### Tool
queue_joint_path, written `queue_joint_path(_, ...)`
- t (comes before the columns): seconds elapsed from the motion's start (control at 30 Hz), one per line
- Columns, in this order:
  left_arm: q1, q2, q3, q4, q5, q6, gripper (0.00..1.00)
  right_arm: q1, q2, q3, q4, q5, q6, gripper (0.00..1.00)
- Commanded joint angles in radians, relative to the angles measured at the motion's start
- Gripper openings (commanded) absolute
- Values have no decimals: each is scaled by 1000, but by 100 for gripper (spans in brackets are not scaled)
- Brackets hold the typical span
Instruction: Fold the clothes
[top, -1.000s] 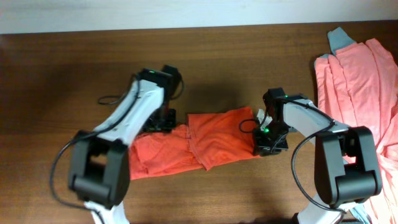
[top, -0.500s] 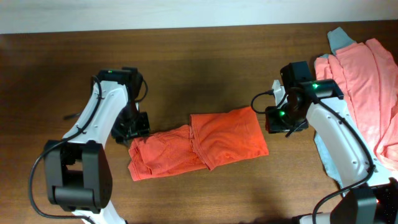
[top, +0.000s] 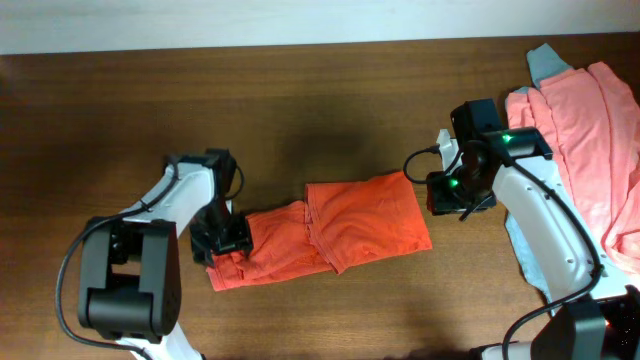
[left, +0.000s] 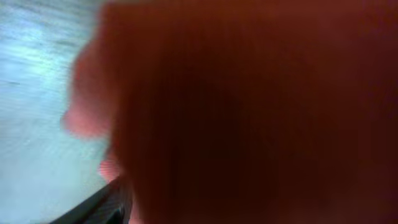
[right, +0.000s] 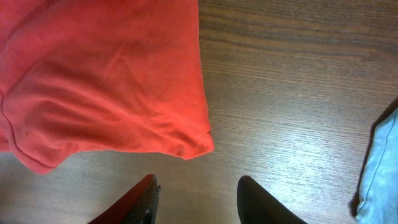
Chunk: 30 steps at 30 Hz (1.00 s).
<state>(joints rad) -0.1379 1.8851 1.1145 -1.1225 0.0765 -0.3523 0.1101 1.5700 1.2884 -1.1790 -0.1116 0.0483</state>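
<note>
The orange-red T-shirt (top: 340, 235), one of the clothes, lies folded into a long strip at the middle of the table. My left gripper (top: 222, 238) sits low on the strip's left end. In the left wrist view blurred orange-red cloth (left: 249, 112) fills nearly the whole frame, and only one dark finger (left: 102, 205) shows at the bottom left, so the jaws' state is hidden. My right gripper (top: 447, 195) hovers just right of the shirt. Its jaws are open (right: 196, 199) over bare wood, a short way from the shirt's corner (right: 193, 143).
A heap of salmon-pink clothes (top: 585, 130) covers the table's right end, with a grey-blue garment (top: 545, 62) at its back corner. A grey-blue cloth edge (right: 379, 168) lies close to the right gripper. A white wall strip runs along the table's far edge.
The left arm moved a little to the left, then came down onto the shirt's left end. The right gripper drew back from the shirt's right edge and has held still since.
</note>
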Motion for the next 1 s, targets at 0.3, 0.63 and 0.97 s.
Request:
queue_joint_path(0.3,3,-4,-113,167,14,1,51,-6,-4,9,-12,19,-8,46)
queue_joint_path(0.63,28,-7,-101,193,-15,2,0,-6,-4,9,-26,19,-11,46)
queue_joint_path(0.97,391,-122,146,23,-91,109,1,-6,-4,9,-33,19,-11,46)
